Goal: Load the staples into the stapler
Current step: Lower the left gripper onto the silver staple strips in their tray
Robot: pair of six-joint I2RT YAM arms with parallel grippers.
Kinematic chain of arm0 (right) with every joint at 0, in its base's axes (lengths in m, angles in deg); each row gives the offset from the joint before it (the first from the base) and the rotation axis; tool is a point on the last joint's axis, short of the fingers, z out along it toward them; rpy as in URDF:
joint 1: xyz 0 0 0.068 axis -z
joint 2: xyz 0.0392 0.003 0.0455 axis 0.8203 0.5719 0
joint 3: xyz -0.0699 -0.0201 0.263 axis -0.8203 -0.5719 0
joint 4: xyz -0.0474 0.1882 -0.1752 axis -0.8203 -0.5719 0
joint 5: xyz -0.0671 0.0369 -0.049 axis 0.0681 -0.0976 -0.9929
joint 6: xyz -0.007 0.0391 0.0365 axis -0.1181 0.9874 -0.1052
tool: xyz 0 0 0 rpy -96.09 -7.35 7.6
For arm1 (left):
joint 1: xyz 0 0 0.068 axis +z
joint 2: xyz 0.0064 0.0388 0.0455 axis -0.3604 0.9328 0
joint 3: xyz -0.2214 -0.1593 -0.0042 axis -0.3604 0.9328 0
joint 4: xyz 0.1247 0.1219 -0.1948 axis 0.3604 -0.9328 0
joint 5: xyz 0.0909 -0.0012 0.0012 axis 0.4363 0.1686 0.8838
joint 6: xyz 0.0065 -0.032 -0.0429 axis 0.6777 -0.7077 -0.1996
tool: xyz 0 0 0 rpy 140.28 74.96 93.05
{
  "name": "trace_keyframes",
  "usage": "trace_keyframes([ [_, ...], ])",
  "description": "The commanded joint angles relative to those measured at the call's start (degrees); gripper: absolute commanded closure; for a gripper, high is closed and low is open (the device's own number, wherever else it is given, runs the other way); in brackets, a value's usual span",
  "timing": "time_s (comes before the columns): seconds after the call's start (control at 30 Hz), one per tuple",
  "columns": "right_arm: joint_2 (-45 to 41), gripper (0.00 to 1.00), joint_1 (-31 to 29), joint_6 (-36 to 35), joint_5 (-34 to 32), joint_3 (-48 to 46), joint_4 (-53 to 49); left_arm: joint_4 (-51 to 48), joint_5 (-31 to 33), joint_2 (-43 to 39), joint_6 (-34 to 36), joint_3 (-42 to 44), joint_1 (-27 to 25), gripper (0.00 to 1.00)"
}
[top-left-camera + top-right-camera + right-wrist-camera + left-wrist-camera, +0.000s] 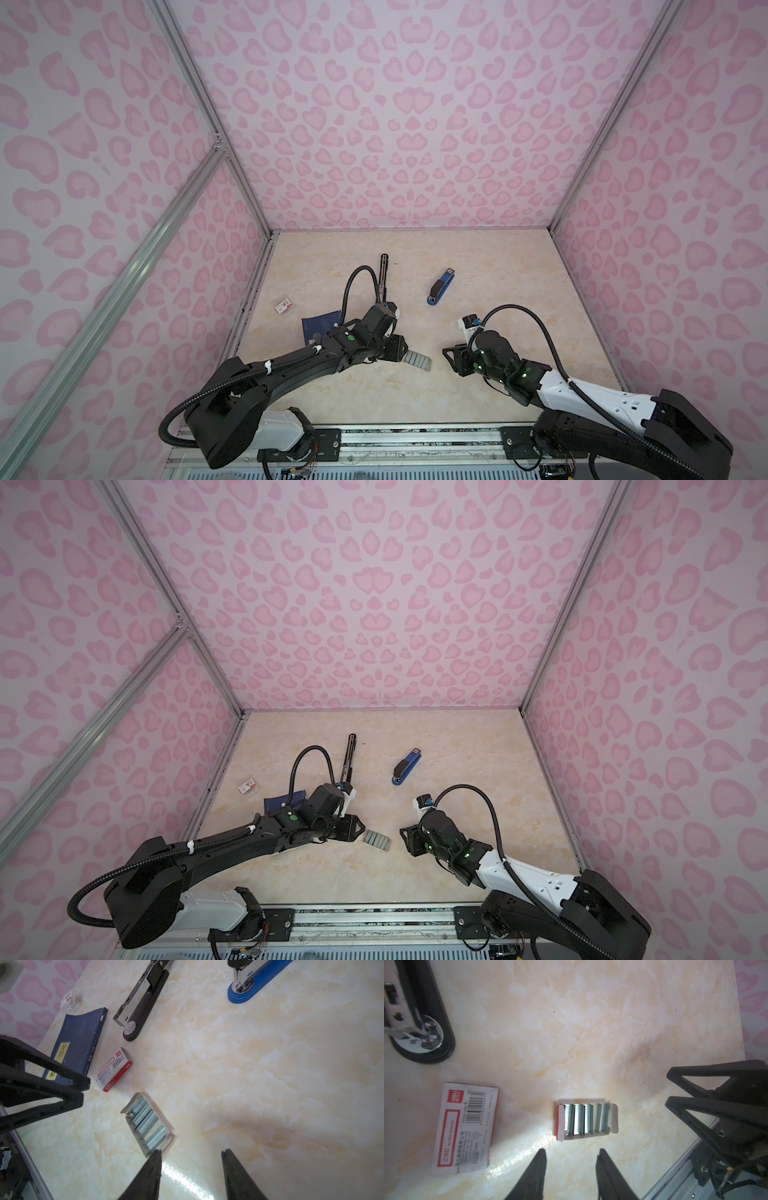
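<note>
Two grippers hang low over the front of a marble-look table (498, 299), facing each other. The left gripper (572, 1150) and the right gripper (192, 1152) each have their fingers partly spread with nothing between them. The staples (586, 1120), silvery strips side by side in a shallow open cardboard tray (613, 1118), lie flat on the table between the two grippers, just past both sets of fingertips. Further back rest a white-and-red box (114, 1069) and a dark blue book (79, 1043). Beyond them the black stapler (141, 1003) lies swung open, its metal channel exposed. A blue stapler (440, 287) sits closed, well apart to its right.
</note>
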Motion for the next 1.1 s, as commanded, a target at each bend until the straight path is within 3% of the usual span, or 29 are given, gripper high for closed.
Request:
trace_keyframes([
  [0.0,1.4,0.50,-0.4,1.0,-0.5,-0.1,2.0,0.8,-1.3,-0.2,-0.6,-0.1,-0.2,0.57],
  [0.37,5.1,0.54,-0.8,1.2,-0.2,0.1,2.7,0.0,-5.8,3.7,-0.4,-2.7,-2.5,0.66],
  [0.7,3.0,0.55,-0.8,1.8,-1.1,-0.8,-0.5,-4.9,-11.2,15.5,2.3,-12.5,-6.6,0.73],
  [0.9,-2.2,0.55,-0.8,2.4,-3.9,-3.1,-1.0,-9.3,-10.2,21.0,3.1,-17.0,-7.6,0.74],
  [1.07,-6.6,0.55,-0.7,3.0,-5.5,-5.8,-0.5,-12.6,-5.3,22.5,2.7,-19.0,-7.9,0.71],
])
